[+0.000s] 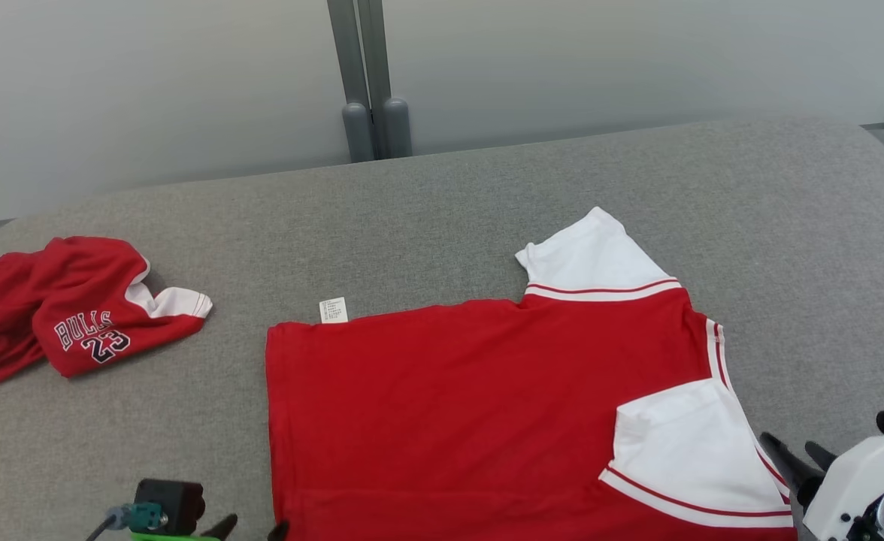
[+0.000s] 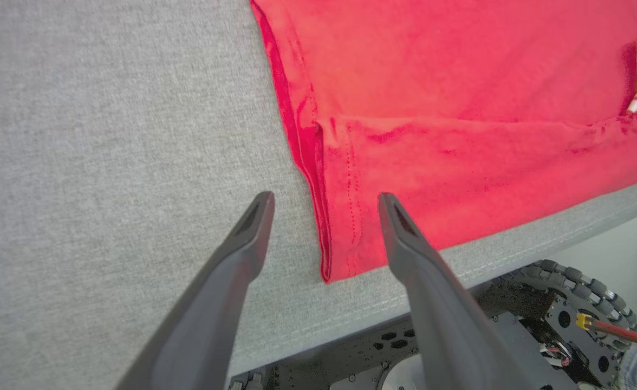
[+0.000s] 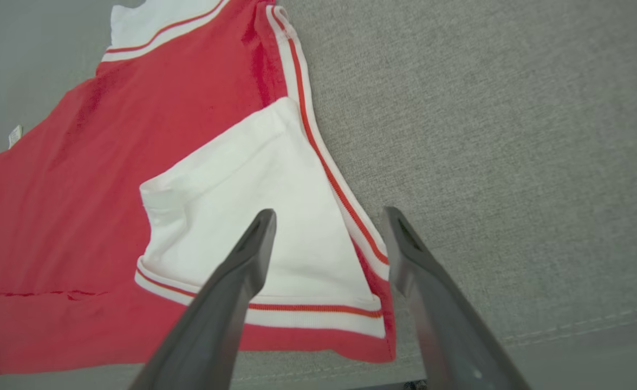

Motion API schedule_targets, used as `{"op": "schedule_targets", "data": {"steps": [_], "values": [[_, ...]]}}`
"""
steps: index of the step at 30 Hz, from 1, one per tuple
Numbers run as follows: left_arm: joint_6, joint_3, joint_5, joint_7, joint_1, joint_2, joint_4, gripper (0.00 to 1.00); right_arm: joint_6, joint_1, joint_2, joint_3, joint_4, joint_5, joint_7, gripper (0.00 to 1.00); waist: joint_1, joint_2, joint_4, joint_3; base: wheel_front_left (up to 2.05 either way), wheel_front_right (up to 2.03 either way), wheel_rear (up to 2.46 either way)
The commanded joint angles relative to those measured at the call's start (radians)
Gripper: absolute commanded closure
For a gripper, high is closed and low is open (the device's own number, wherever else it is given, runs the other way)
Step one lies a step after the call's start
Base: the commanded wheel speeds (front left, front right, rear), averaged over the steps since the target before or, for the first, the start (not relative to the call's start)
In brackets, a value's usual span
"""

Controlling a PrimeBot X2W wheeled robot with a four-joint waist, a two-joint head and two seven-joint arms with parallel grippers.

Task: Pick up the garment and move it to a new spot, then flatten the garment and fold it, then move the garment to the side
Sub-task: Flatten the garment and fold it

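Head view: red shirt [image 1: 487, 406] lying flat at the near edge of the counter [image 1: 487, 195], one white sleeve [image 1: 682, 443] folded in over its body; left gripper [image 1: 252, 527] sitting low by the shirt's left hem; right gripper [image 1: 797, 449] angling in beside the folded sleeve; a crumpled red jersey [image 1: 74, 308] lying far left.

Left wrist view: jaws gaping wide, holding nothing, fingers [image 2: 226, 281] straddling the hem corner.

Right wrist view: jaws gaping wide, empty, one finger hovering over the sleeve, the other over bare counter.
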Motion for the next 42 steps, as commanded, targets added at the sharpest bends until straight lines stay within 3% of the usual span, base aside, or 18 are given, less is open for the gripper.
{"op": "schedule_targets", "data": {"steps": [1, 9, 15, 26, 42], "values": [[0.010, 0.010, 0.032, -0.014, -0.037, 0.012, -0.003, 0.00, 0.000, -0.018, 0.008, -0.008, -0.025, -0.017, -0.020, 0.00, 0.0000, -0.0001, 0.000, 0.001, 0.00, 0.00, 0.00], [0.017, 0.055, 0.123, -0.078, -0.223, 0.002, 0.021, 0.00, 0.000, -0.195, 0.016, 0.036, -0.083, -0.096, -0.159, 0.00, 0.0000, -0.0001, -0.002, 0.083, 0.00, 0.00, 0.00], [-0.036, 0.056, 0.148, -0.100, -0.394, -0.050, 0.118, 0.00, 0.000, -0.395, -0.007, 0.114, -0.005, -0.120, -0.248, 0.00, 0.0000, -0.0001, 0.013, 0.215, 0.00, 0.00, 0.00], [-0.111, 0.016, 0.179, -0.105, -0.596, -0.125, 0.238, 0.00, 0.000, -0.748, -0.086, 0.257, 0.261, -0.110, -0.280, 0.00, 0.0000, -0.0001, 0.065, 0.382, 0.00, 0.00, 0.00], [-0.148, -0.017, 0.182, -0.096, -0.674, -0.164, 0.251, 0.00, 0.000, -1.036, -0.137, 0.466, 0.638, -0.033, -0.256, 0.00, 0.0000, -0.0001, 0.150, 0.476, 0.00, 0.00, 0.00]]}}
